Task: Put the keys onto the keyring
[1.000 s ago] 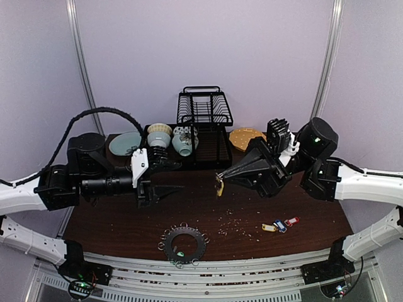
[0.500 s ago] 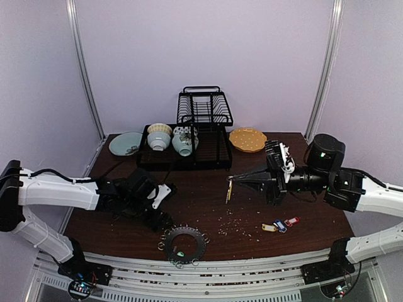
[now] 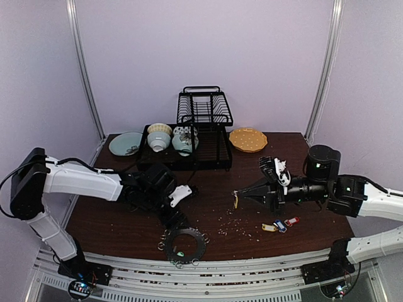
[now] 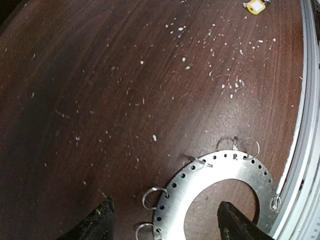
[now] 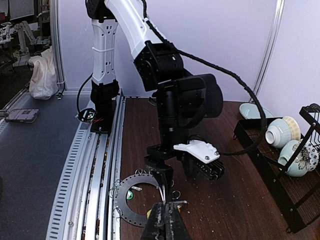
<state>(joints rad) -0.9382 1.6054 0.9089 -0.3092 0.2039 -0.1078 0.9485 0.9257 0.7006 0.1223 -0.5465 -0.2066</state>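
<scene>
Dark wooden table (image 3: 113,226) strewn with crumbs (image 3: 233,220), seen from above: the keyring (image 3: 183,244) lies flat at the near edge, with the left gripper (image 3: 171,221) low just behind it. The right gripper (image 3: 242,194) holds a yellow-tagged key (image 3: 235,201) above the table. Three more keys (image 3: 280,225) lie to the right.

Left wrist view: fingers (image 4: 97,222) spread wide and empty, keyring (image 4: 220,172) beneath, between them.

Right wrist view: fingers (image 5: 156,227) pinched together, apparently on the key, which is barely visible.
</scene>
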